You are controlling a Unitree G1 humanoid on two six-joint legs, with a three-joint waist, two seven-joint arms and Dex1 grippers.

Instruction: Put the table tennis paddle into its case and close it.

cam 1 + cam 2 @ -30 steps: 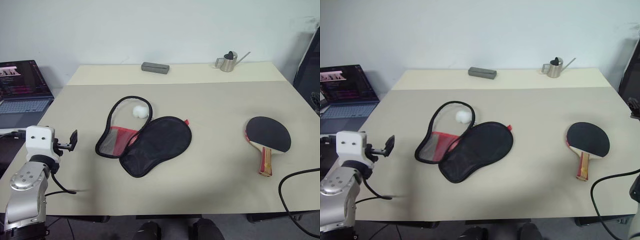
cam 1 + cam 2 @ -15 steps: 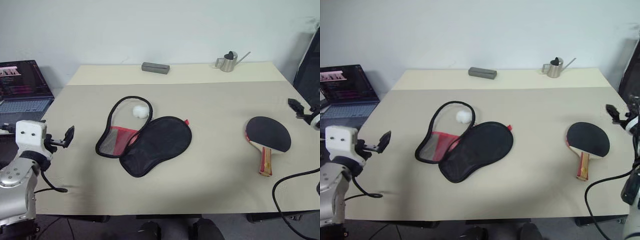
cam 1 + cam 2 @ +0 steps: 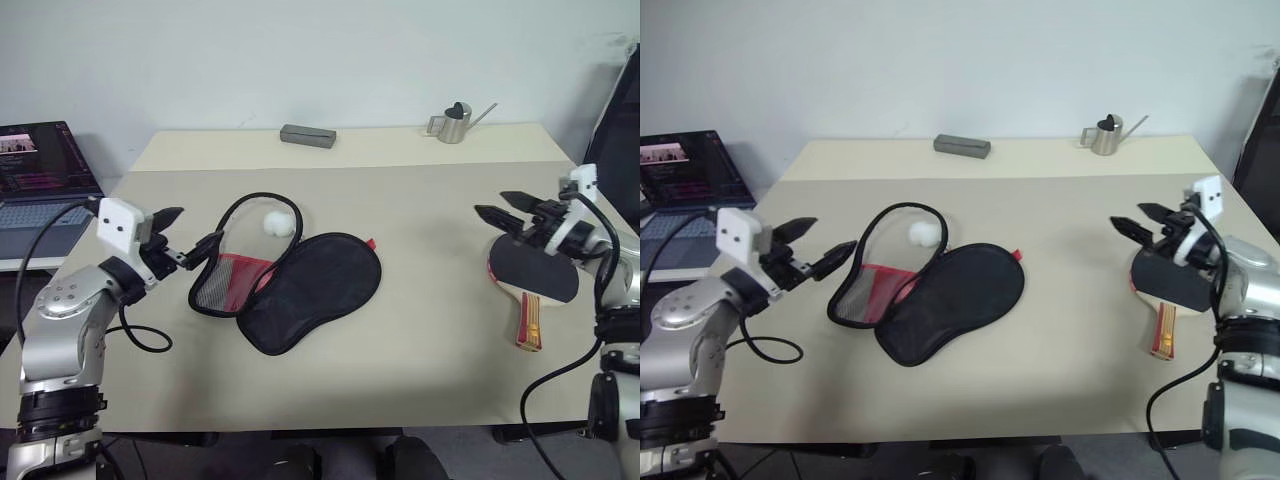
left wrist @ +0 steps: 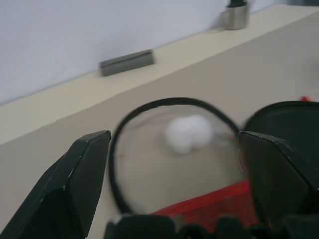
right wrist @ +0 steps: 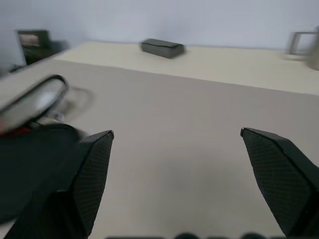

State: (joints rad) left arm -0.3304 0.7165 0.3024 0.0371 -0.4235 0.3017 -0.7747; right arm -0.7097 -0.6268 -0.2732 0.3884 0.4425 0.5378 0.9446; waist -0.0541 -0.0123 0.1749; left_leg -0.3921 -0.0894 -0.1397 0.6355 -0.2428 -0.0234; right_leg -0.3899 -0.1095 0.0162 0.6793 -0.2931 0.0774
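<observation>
Just beneath the right gripper [image 3: 505, 211], whose fingers are spread apart, lies the table tennis paddle [image 3: 535, 275], handle toward the robot, far from the left gripper [image 3: 190, 232], also spread, beside the case [image 3: 290, 285].

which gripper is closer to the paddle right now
Right. The right gripper hangs open just over the paddle, at its far edge. The left gripper is open across the table by the case.

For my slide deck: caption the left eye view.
Open case lies mid-table; paddle waits beside it as both open grippers, left and right, hover.
</observation>
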